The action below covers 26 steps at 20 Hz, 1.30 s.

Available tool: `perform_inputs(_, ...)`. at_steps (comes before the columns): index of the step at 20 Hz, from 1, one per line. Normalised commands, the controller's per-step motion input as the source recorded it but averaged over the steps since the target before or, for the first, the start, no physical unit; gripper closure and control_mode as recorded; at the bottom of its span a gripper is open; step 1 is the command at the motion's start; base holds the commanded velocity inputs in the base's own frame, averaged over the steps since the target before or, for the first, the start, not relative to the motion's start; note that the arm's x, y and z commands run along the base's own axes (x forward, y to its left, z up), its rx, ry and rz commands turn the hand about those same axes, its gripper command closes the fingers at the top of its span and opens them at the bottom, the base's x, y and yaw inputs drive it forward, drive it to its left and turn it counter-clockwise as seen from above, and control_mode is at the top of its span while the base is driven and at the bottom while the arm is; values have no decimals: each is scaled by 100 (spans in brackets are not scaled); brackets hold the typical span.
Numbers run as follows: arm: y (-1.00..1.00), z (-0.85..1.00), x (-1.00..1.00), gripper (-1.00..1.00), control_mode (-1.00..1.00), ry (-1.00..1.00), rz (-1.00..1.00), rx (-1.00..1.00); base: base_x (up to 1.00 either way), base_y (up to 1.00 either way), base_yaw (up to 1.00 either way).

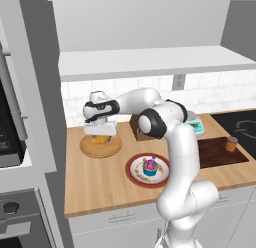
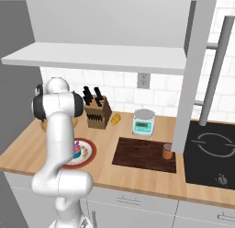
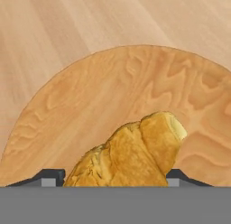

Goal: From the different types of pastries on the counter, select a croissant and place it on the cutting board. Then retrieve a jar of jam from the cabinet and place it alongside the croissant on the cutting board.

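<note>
Hand view: gripper [image 3: 115, 178] straddling croissant [image 3: 135, 153] on round pale board [image 3: 90, 105], jaws either side, grip unconfirmed. Pick-up step. Next: finish closing, lift, carry right to cutting board [image 1: 217, 151] on tabletop [image 1: 95, 184].

No readable text, label, brand or number anywhere. Kitchen scale [image 2: 143, 122] on desk, well away from jaws: teal display panel, marks too small to read. Hob [image 2: 212, 153] at far end from jaws: pale ring outlines and small dot cluster, symbols only, no legible characters. Oven panel [image 1: 6, 127]: blurred, unreadable.
</note>
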Motion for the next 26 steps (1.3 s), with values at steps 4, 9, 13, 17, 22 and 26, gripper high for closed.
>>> perform_inputs(4, -1, 44, -3, 100, -100, 20, 0, 0, 0, 0, 0)
perform_inputs(9, -8, 6, -64, 100, -100, 4, -2, 0, 0, 0, 0)
perform_inputs(13, -17, 0, -84, 100, -100, 1, -8, 1, 0, 0, 0)
perform_inputs(17, -39, 0, -99, 100, -100, 0, -20, 7, 0, 0, 0)
perform_inputs(22, -52, 0, -100, 100, -100, 0, -31, 15, 0, 0, 0)
perform_inputs(26, -35, 0, -100, 100, -100, -3, -34, 12, 0, 0, 0)
